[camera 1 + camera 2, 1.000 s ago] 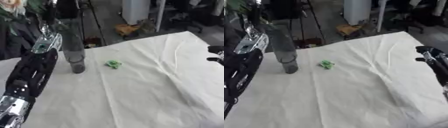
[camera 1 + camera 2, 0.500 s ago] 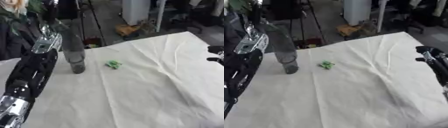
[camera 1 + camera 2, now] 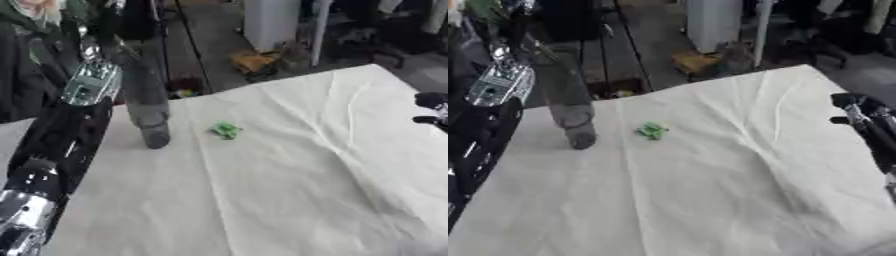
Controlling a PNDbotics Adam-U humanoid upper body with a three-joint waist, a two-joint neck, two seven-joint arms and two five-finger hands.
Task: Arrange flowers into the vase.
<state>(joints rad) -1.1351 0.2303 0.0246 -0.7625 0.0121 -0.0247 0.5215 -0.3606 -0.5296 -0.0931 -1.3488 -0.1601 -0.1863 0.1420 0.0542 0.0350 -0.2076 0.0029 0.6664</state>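
Tall grey vase at ten o'clock looks tippy, take it low; right hand at three, grip can't tell.

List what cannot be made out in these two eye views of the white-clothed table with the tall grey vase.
- Right hand: cut off by the right edge, finger pose unclear.
- Small green object on the white cloth: too blurred to identify.
- Tall grey vase: its mouth merges with the dark background.
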